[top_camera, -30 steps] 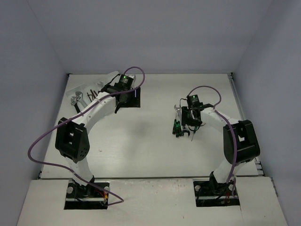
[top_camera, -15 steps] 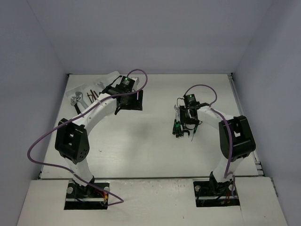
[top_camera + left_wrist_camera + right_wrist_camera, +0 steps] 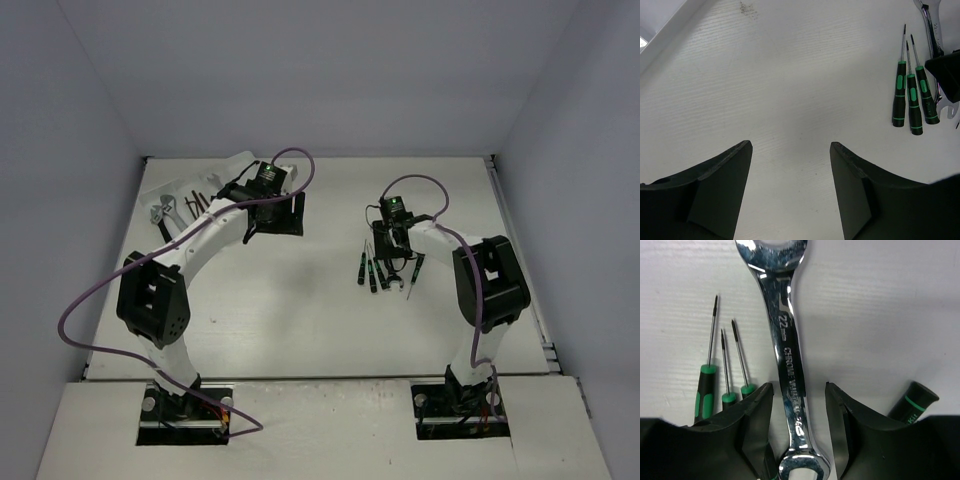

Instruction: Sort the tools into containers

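Note:
My right gripper (image 3: 799,405) is open, its jaws either side of the shaft of a silver open-end wrench (image 3: 787,355) lying flat on the table; in the top view this gripper (image 3: 393,238) is right of centre. Three black screwdrivers with green marks (image 3: 705,390) lie just left of the wrench, also in the top view (image 3: 372,270). One more screwdriver (image 3: 412,275) lies to its right. My left gripper (image 3: 790,150) is open and empty above bare table, near the white tray (image 3: 165,180). The tray holds silver wrenches (image 3: 162,212) and dark hex keys (image 3: 200,198).
The left wrist view shows the three screwdrivers (image 3: 910,97), the wrench (image 3: 932,25) and a corner of the right gripper at its right edge. Grey walls close the table on three sides. A raised white rim (image 3: 505,220) runs along the right edge.

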Tool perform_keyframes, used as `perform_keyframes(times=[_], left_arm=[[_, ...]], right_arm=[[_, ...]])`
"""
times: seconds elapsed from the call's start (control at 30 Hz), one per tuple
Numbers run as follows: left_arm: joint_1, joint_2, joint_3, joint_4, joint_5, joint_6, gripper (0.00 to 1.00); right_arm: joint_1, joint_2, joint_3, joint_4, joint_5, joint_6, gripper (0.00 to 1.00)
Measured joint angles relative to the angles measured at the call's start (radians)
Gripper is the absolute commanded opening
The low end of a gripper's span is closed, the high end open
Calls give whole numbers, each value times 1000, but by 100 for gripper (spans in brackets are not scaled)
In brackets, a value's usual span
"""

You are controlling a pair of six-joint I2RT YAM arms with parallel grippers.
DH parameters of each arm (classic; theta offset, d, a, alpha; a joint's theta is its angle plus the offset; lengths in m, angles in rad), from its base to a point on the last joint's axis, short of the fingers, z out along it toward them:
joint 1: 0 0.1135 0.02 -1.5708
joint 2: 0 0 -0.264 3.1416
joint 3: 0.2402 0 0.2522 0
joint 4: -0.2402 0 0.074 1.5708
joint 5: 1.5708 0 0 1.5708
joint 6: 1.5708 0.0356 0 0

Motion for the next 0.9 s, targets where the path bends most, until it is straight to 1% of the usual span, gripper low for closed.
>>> perform_keyframes(times=[0.03,0.1,0.17,0.23,0.3,0.37,0.5,0.73,0.9], left_arm=[[0,0,-2,0,0,1,60],[0,-2,-13,2,-1,3,60],[0,-3,-26,0,-2,3,60],[0,-3,-32,-5,-2,4,60],[0,-5,-32,-6,-2,5,60],[0,-8,-32,-6,-2,7,60],[0,-11,-32,-5,8,10,60],[-28,-2,-12,3,82,-20,60],[-86,43,7,93,179,-100,60]], right_arm=[[0,7,8,3,0,0,34],[1,23,25,10,-2,-1,29],[2,35,37,20,-7,-2,27],[5,39,41,26,-10,-3,22],[7,40,41,27,-15,-2,12],[7,40,41,29,-19,-2,0],[7,43,43,32,-21,1,0],[7,41,45,27,-20,4,0],[6,39,47,20,-31,7,0]])
